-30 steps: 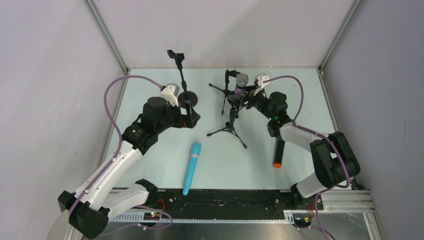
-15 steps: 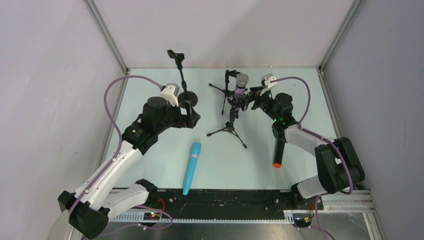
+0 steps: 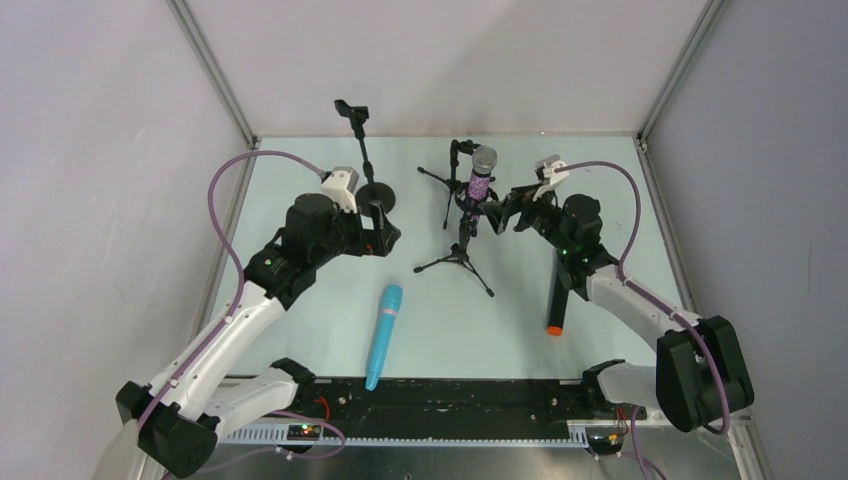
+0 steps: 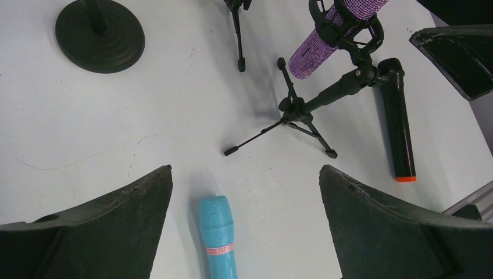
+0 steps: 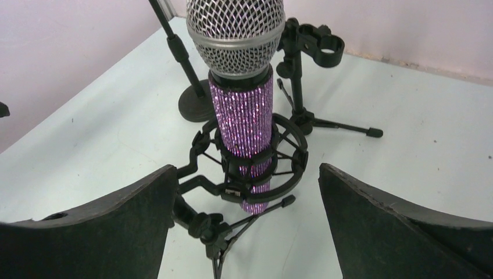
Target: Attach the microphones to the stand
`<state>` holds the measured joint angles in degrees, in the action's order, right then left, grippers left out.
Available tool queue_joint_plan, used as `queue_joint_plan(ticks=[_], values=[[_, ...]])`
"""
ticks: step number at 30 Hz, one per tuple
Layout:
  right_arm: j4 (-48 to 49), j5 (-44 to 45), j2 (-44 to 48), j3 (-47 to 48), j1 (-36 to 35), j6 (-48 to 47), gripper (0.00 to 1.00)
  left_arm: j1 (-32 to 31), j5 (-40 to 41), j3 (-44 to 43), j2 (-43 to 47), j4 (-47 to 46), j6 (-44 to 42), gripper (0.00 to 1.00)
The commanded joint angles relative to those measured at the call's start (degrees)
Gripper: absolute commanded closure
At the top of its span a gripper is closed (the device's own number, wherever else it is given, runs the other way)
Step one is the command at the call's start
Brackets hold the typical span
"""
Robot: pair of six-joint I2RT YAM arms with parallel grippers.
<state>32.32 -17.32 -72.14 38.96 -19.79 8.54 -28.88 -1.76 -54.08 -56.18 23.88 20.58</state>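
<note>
The purple glittery microphone with its silver mesh head stands upright in the shock mount of a black tripod stand. It also shows in the right wrist view and the left wrist view. My right gripper is open and empty just right of it, not touching. The turquoise microphone lies on the table, its head between my open left gripper's fingers and below them. My left gripper hovers open. The black microphone with an orange end lies at the right.
A round-base stand with an empty clip stands at the back left. A second small tripod stand with an empty clip stands behind the purple microphone. Walls enclose the pale green table.
My right arm has drawn back to the right, away from the purple microphone, which stays in its mount. The left arm has not moved.
</note>
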Motion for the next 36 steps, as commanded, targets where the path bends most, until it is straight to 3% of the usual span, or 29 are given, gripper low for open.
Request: queue_joint_plan(ticks=[1, 12, 21, 36], values=[[-6.56, 1.77, 2.98, -0.40, 0.29, -0.10, 0.05, -0.30, -0.24, 0.66, 0.87, -1.64, 0.81, 0.00], [-14.54, 7.99, 4.30, -0.45, 0.15, -2.07, 0.06, -0.30, -0.29, 1.26, 1.37, -1.71, 1.42, 0.00], [-13.27, 16.08, 2.22, -0.08, -0.72, -4.06, 0.07, -0.28, -0.25, 1.21, 1.11, -1.67, 1.55, 0.00], [-12.76, 20.22, -6.13, 7.38, -4.16, -5.56, 0.05, -0.30, -0.35, 1.33, 0.67, -1.70, 1.90, 0.00]])
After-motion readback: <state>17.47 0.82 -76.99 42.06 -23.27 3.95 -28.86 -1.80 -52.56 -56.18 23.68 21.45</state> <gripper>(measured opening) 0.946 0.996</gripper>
